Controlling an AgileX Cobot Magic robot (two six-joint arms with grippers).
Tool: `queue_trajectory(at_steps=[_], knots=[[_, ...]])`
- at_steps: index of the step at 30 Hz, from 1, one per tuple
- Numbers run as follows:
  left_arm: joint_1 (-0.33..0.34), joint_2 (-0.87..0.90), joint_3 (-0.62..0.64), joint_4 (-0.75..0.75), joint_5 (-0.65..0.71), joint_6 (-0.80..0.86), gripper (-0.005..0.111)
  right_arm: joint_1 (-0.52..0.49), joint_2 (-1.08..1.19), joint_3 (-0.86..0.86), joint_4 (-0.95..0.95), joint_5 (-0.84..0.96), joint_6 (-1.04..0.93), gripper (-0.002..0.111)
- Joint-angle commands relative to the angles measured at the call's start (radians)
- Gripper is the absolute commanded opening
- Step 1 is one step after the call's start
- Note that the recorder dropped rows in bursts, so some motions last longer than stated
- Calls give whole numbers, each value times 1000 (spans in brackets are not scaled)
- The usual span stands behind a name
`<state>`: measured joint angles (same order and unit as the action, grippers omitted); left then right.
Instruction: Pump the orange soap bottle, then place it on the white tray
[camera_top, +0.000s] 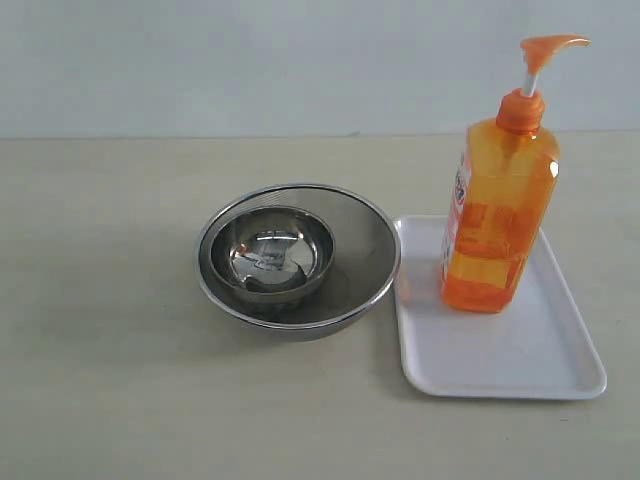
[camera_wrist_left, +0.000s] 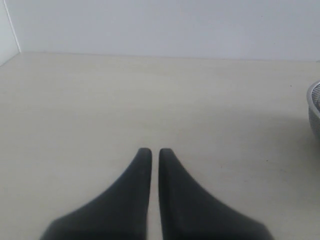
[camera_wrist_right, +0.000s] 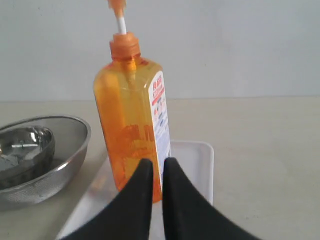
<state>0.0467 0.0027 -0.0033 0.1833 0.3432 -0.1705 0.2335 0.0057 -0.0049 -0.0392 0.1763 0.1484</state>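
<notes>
The orange soap bottle stands upright on the white tray, toward the tray's far left part, its pump head raised on the white stem. Neither arm shows in the exterior view. In the right wrist view the bottle stands on the tray just beyond my right gripper, which is shut with nothing between its fingers and holds off from the bottle. My left gripper is shut and empty over bare tabletop.
Left of the tray, two round steel bowls are nested, a small bowl inside a large one. The large bowl's rim shows at the edge of the left wrist view. A pale wall stands behind the beige table.
</notes>
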Motion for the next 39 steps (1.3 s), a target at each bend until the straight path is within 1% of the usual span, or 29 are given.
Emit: queue_trajectory(at_steps=[1,3,4,5,11,16,39], knots=[[2,-3,3,-3,-2,2,5,-4,-6,5,-25,46,-16,3],[2,-3,3,-3,-2,2,5,-4,-6,5,-25,110,-18,3],[2,-3,3,-3,-2,2,5,-4,-6,5,-25,172,-28,3],[2,-3,3,-3,-2,2,5,-4,-6,5,-25,187,-32,3],[2,-3,3,-3,-2,2,5,-11,-6,5,-25,187,-32,3],[2,-3,3,-3,-2,2,5,-91,-6,5,-19,193,-15,3],[2,-3,3,-3,-2,2,5,-91,-6,5,-19,193,-15,3]])
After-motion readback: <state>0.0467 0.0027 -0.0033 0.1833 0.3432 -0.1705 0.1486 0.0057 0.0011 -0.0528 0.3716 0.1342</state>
